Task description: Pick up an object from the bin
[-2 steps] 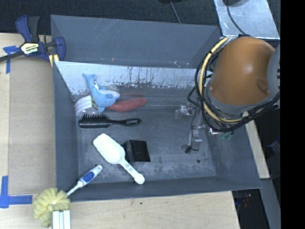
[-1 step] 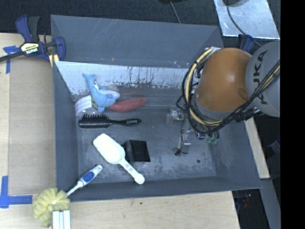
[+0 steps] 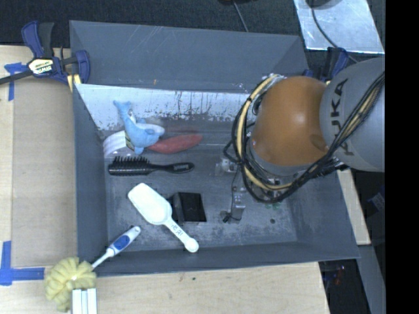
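Note:
My gripper (image 3: 236, 205) hangs low over the bin floor in the right half of the bin, under the arm's orange cover. Just to its left a small black square block (image 3: 188, 207) lies flat on the floor, a short gap away from it. Left of the block lies a white plastic scoop (image 3: 156, 211), its handle pointing toward the front wall. I see nothing held in the gripper.
A black hairbrush (image 3: 147, 167) lies across the left middle. Behind it are a red oblong thing (image 3: 174, 142), a blue plush dolphin (image 3: 137, 129) and a white round thing (image 3: 114, 142). A blue-and-white scrub brush with a yellow head leans on the front left wall.

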